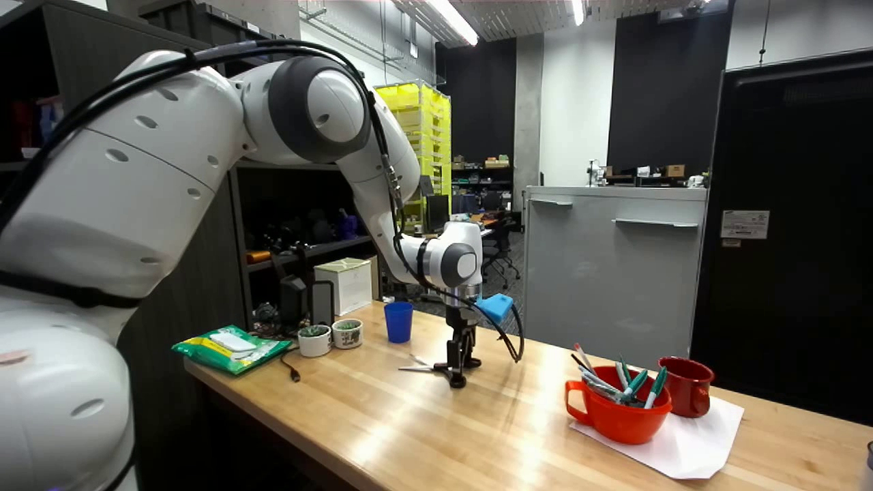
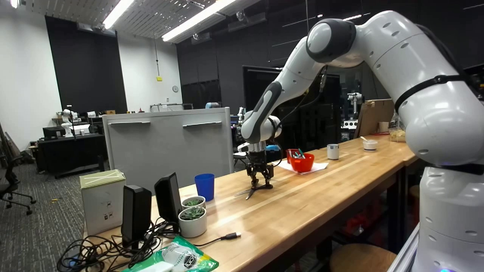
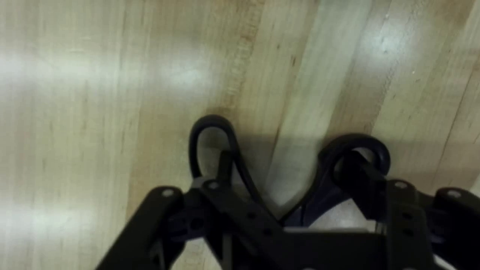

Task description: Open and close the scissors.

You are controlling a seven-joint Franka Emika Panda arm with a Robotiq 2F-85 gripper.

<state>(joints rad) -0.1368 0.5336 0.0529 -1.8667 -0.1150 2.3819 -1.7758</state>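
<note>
The scissors lie flat on the wooden table, with dark looped handles (image 3: 325, 187) and thin pale blades (image 1: 419, 369). The blades also show in an exterior view (image 2: 250, 194). The handles are spread and the blades stand apart, so the scissors are open. My gripper (image 3: 289, 157) is low over them with its fingers wide apart. One fingertip reaches into each handle loop. The gripper also shows down at the table in both exterior views (image 1: 466, 373) (image 2: 261, 186). In the wrist view the gripper hides the pivot and blades.
A blue cup (image 1: 398, 322) and two small potted plants (image 1: 314, 340) (image 1: 348, 333) stand near the blades' side. A red bowl of teal-capped pens (image 1: 624, 416) and a dark red mug (image 1: 685, 386) sit on white paper (image 1: 689, 443). A green packet (image 1: 232, 348) lies near the table edge.
</note>
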